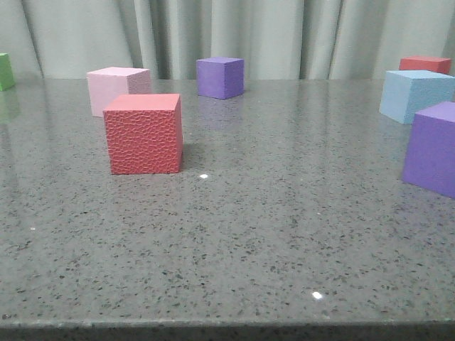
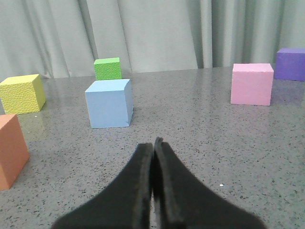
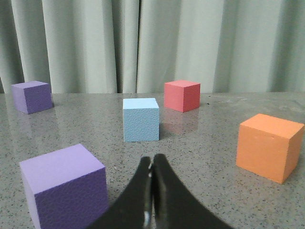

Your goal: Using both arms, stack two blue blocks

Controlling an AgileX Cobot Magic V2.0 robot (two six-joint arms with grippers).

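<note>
no containers on the table, only loose cubes on grey speckled stone with a pale curtain behind.

your front view shows one blue block at the far right, just behind a purple cube cut by the right edge. a small red cube sits farther back. a large red cube stands left of centre, a pale pink cube just behind it, a second purple cube far centre, a green cube at the far left edge. neither arm shows here.

left wrist view gives you what the front misses: the other blue block ahead of the left gripper, apart from it, a green cube behind it, a yellow cube and an orange cube off to one side, a pink cube to the other. left fingers pressed together, nothing between them.

right wrist view: the right gripper also pressed together and empty, a blue block ahead with clear table between. a purple cube sits close beside the fingers, an orange cube on the other side.

blocks unstacked, well apart.
</note>
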